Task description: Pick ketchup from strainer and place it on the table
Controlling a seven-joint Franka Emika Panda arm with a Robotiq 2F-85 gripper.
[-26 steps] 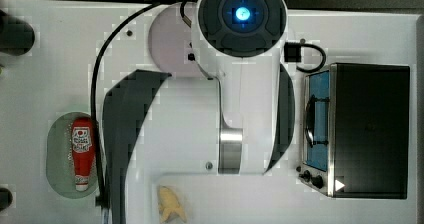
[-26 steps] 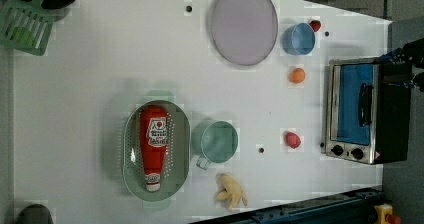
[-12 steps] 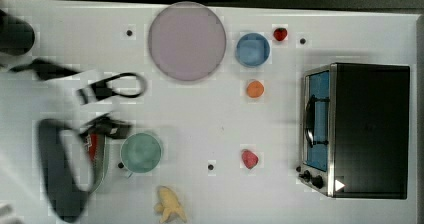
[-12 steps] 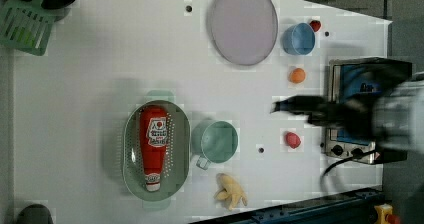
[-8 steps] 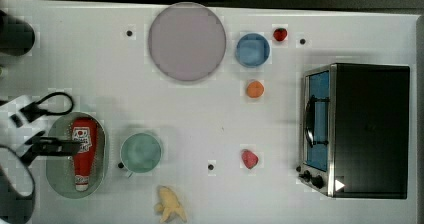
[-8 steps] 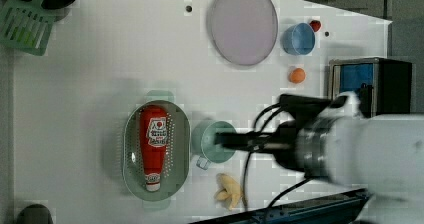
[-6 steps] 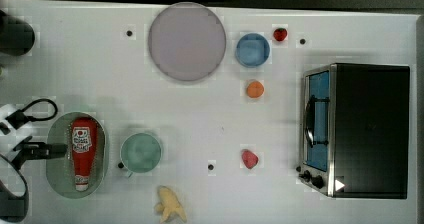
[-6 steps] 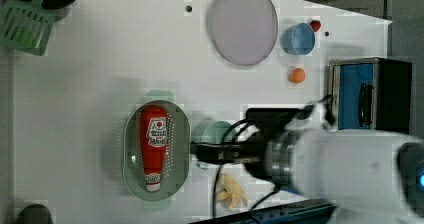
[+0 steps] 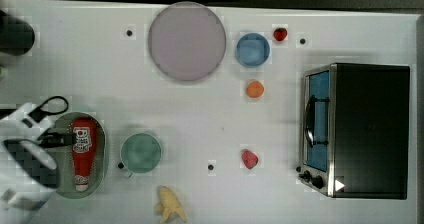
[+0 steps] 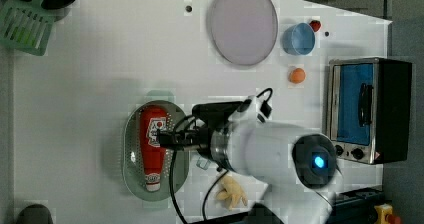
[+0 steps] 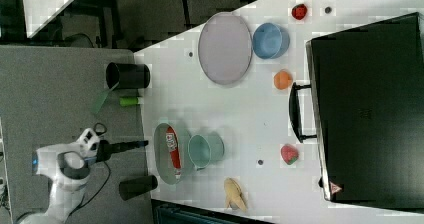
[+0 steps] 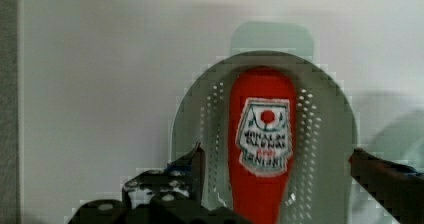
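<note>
Surface (image 9: pixel 200 114): white, with clear room around the strainer (image 9: pixel 102 134).
Ketchup (image 9: pixel 84 151): lying lengthwise in the strainer.
Gripper (image 12: pixel 275 171): spread wide, empty, straddling the bottle.
Our aim: descend centred, close across the label, lift straight.

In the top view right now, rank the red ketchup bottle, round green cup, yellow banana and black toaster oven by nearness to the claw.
1. Red ketchup bottle, under the open claw, in the strainer.
2. Round green cup, just right.
3. Yellow banana, lower right.
4. Black toaster oven, far right.
</note>
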